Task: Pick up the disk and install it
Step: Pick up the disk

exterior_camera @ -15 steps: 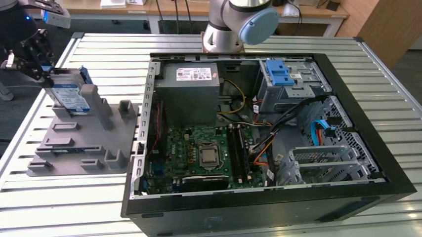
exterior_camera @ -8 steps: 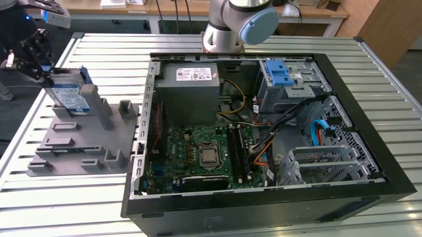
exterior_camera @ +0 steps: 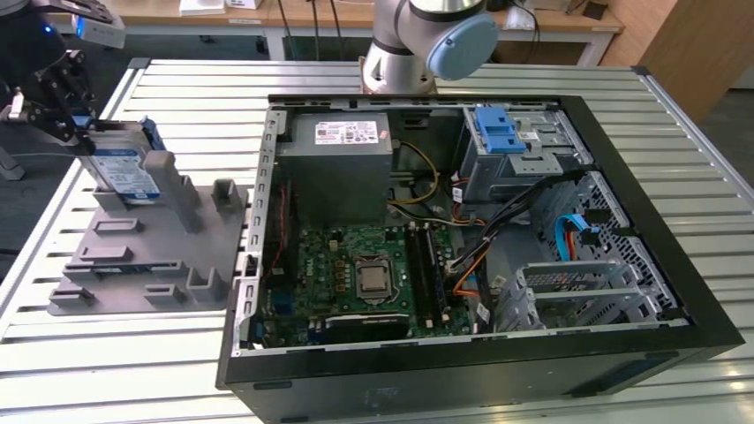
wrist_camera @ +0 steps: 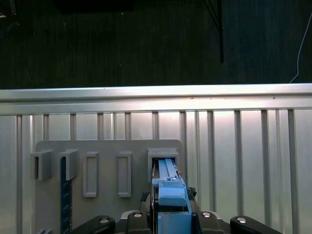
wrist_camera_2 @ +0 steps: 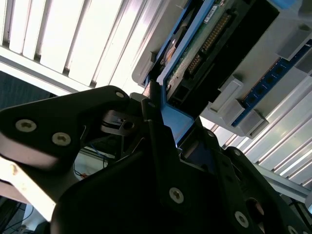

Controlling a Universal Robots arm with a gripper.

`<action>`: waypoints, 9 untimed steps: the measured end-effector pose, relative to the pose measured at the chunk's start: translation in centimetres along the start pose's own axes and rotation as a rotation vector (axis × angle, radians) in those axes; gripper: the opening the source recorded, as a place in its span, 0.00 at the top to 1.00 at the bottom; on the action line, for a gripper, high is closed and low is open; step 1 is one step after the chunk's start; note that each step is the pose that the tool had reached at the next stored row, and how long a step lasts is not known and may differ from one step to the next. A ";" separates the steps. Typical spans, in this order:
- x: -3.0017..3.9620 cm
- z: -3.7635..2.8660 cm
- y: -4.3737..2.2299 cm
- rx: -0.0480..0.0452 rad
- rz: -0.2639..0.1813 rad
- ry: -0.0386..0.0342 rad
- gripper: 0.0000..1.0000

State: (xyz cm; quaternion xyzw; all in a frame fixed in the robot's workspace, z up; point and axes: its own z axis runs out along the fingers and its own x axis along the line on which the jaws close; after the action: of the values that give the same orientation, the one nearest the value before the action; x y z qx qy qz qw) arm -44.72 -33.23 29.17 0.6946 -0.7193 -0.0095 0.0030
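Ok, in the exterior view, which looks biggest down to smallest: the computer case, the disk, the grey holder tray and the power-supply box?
1. computer case
2. grey holder tray
3. power-supply box
4. disk, though its lower part sits in the tray, so less sure

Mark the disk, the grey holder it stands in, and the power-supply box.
disk (exterior_camera: 123, 170): exterior view, on its white-and-blue label.
grey holder (exterior_camera: 194, 249): exterior view, on its base plate.
power-supply box (exterior_camera: 342, 181): exterior view, on its bare grey face.

Slatted table (exterior_camera: 200, 115): grey fixture (exterior_camera: 141, 256), computer case (exterior_camera: 471, 371).
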 end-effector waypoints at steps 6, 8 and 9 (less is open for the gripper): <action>0.00 0.00 0.00 0.0000 0.000 0.0002 0.64; 0.00 0.00 0.00 0.0001 0.000 0.0002 0.64; 0.00 -0.01 0.00 0.0001 0.000 0.0001 0.64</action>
State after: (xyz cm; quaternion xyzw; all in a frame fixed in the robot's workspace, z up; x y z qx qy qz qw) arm -44.72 -33.23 29.18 0.6946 -0.7193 -0.0094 0.0030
